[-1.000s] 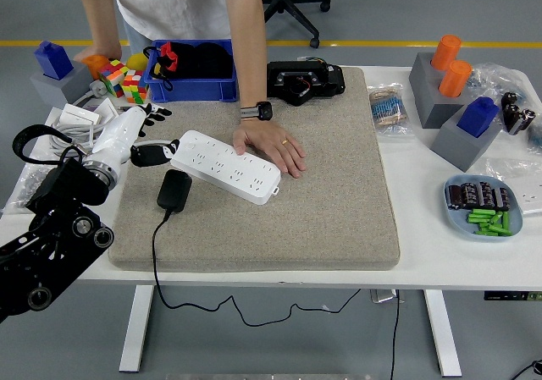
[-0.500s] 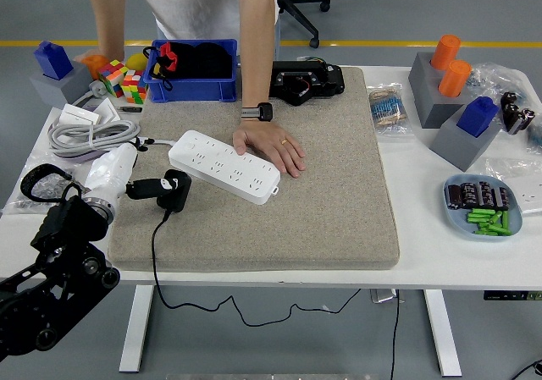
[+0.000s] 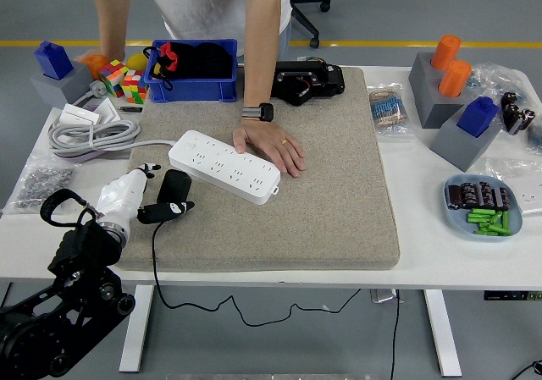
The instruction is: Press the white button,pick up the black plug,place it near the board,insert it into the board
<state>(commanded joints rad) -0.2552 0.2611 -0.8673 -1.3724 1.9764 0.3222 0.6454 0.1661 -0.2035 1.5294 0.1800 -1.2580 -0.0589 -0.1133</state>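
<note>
My left robot hand (image 3: 142, 201) is at the left edge of the grey felt mat (image 3: 339, 194), and its dark fingers (image 3: 165, 210) touch the near end of the black plug with its black cable (image 3: 174, 190); I judge they are only closing around it, I cannot tell if the grasp is firm. The plug lies just to the right of my robot hand, its long axis going from near to far, toward the long white power strip board (image 3: 224, 166), which lies diagonally just behind it. A person's hand (image 3: 271, 145) presses flat on the far right part of this board and holds it. My right arm is not visible, so the left one is nearer. To the right the mat is open; to the left are the grey coiled cable (image 3: 89, 134) and the white bench (image 3: 423, 228) edge, so there is little room.
</note>
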